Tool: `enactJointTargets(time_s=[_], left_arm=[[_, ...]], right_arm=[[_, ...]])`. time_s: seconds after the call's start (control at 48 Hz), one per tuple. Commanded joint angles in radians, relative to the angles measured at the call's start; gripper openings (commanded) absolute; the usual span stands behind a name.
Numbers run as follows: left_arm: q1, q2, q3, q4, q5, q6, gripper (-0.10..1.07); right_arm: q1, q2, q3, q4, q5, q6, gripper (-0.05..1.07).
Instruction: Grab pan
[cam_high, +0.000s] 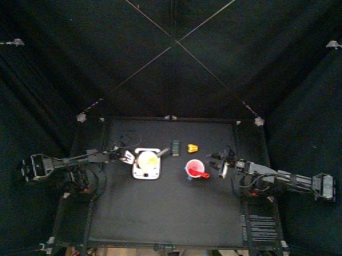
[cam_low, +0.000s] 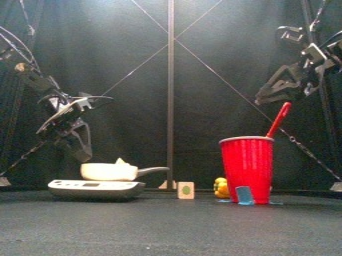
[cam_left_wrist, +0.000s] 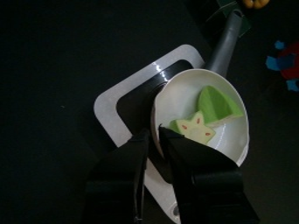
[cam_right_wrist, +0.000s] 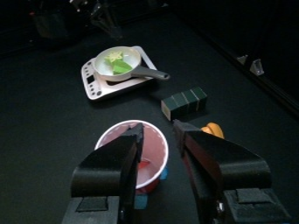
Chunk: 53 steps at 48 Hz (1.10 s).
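A white pan (cam_left_wrist: 216, 122) with a grey handle (cam_left_wrist: 229, 42) holds green and pale food and sits on a white portable cooktop (cam_left_wrist: 126, 107). In the top view the pan (cam_high: 147, 163) is left of the table's middle; in the front view the pan (cam_low: 110, 171) is at the left. My left gripper (cam_left_wrist: 158, 133) hangs above the pan's rim on the side away from the handle, jaws part open and holding nothing; in the front view the left gripper (cam_low: 76, 140) is clearly above the pan. My right gripper (cam_right_wrist: 163, 133) is open over a red cup (cam_right_wrist: 140, 159).
The red cup (cam_low: 246, 168) with a red stick in it stands right of the pan. A dark green block (cam_right_wrist: 187, 103), a small yellow-orange object (cam_low: 222, 187) and a small blue piece (cam_low: 245, 194) lie near it. Black curtains surround the table (cam_high: 174, 215).
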Motion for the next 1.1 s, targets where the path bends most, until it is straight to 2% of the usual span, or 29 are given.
enactJointTargets(time_s=[0.0, 0.167, 0.396, 0.521, 0.812, 1.083], left_arm=[[-0.002, -0.003, -0.008, -0.002, -0.006, 0.002, 0.61], [-0.005, -0.006, -0.003, -0.002, -0.025, 0.003, 0.61], [-0.032, -0.012, -0.003, -0.002, -0.114, 0.005, 0.61], [-0.066, -0.014, -0.003, -0.002, -0.161, 0.006, 0.61], [-0.156, -0.023, -0.005, 0.006, -0.201, 0.012, 0.61], [-0.238, -0.071, 0.020, 0.058, -0.359, 0.012, 0.61]], right_arm=[[-0.003, 0.009, -0.011, 0.000, -0.005, 0.002, 0.74], [-0.003, 0.009, -0.011, 0.000, -0.003, 0.002, 0.74], [-0.003, 0.009, -0.009, 0.000, -0.005, 0.002, 0.74], [-0.003, 0.009, -0.009, 0.000, -0.003, 0.000, 0.74], [-0.006, 0.008, -0.009, 0.000, -0.005, 0.003, 0.74], [-0.011, 0.011, -0.017, 0.012, -0.015, 0.005, 0.74]])
